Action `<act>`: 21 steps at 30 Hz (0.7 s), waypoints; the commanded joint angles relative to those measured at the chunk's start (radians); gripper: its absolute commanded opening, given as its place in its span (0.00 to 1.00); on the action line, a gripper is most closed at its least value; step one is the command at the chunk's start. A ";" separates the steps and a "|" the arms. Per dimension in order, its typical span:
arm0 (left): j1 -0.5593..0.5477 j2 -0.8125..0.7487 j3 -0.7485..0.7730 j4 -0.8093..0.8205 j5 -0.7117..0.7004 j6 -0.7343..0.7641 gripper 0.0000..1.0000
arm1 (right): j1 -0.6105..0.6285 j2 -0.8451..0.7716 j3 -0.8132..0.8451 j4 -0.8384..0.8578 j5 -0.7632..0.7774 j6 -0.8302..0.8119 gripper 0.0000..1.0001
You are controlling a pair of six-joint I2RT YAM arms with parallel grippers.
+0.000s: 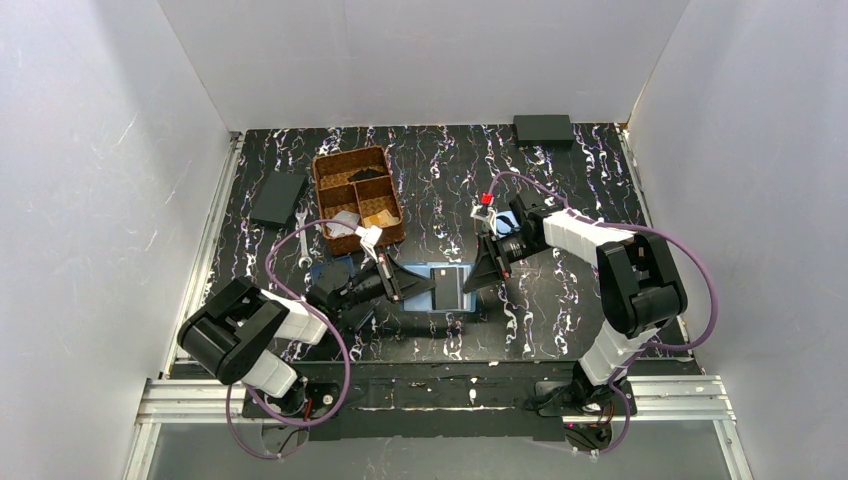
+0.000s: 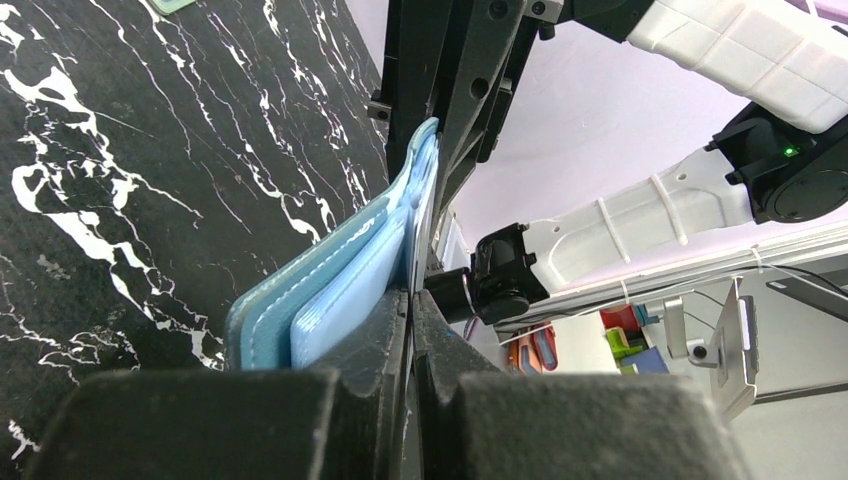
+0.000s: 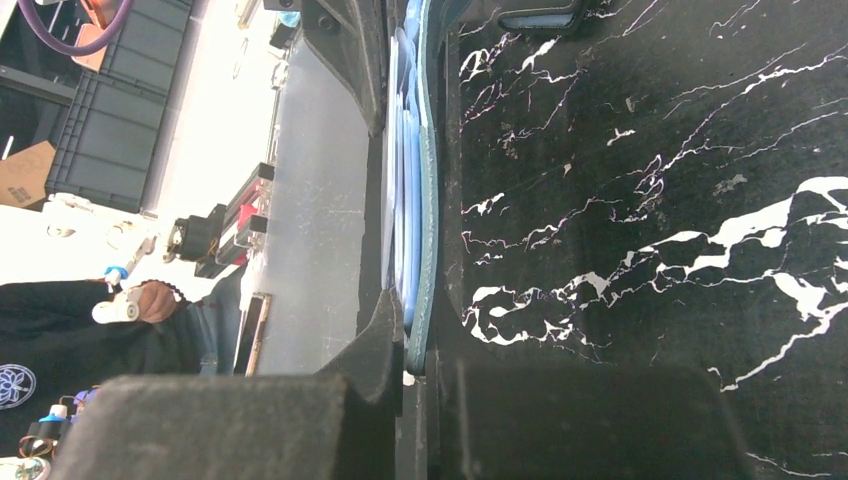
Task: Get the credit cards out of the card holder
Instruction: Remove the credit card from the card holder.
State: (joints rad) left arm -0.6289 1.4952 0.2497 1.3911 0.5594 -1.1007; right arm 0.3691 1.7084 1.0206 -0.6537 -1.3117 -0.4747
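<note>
1. The desk (image 1: pixel 560 320) is black with white veining. Both arms reach in from its near edge and meet over its middle.
2. A brown wicker basket (image 1: pixel 330 172) with compartments sits toward the far left corner. You can see small items in it, but they are too small to name.
3. A flat black wallet (image 1: pixel 278 198) lies by the left edge, just left of the basket. A black box (image 1: pixel 543 128) sits at the far right corner.
4. The card holder (image 1: pixel 450 288) is closer to the near edge than the far edge, about midway between left and right. It is spread open between your two grippers. Your left wrist view shows it edge-on (image 2: pixel 330 290), steel-blue outside with lighter blue pockets. You cannot tell whether it touches the desk.
5. Your left gripper (image 1: pixel 428 287) reaches over the holder's left part, with its fingers pressed together at the edge of a dark card.
6. Your right gripper (image 1: pixel 472 282) is pinched tight on the opposite end (image 3: pixel 405 350), facing the left one.
7. A dark credit card stands out from the pockets. Thin pale layers also show edge-on inside the holder.
8. A small wrench (image 1: pixel 303 238) lies just off the basket's near left corner.
</note>
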 commanded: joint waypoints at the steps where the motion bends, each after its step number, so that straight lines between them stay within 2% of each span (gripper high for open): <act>1: 0.033 -0.064 -0.040 0.044 0.010 0.016 0.00 | -0.008 0.011 0.023 0.005 -0.024 -0.013 0.01; 21: 0.128 -0.146 -0.096 0.007 0.061 0.019 0.00 | -0.020 0.027 0.020 0.012 -0.036 -0.011 0.01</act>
State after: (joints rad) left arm -0.5320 1.4124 0.1722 1.4029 0.5934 -1.1007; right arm 0.3546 1.7252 1.0206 -0.6472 -1.3186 -0.4747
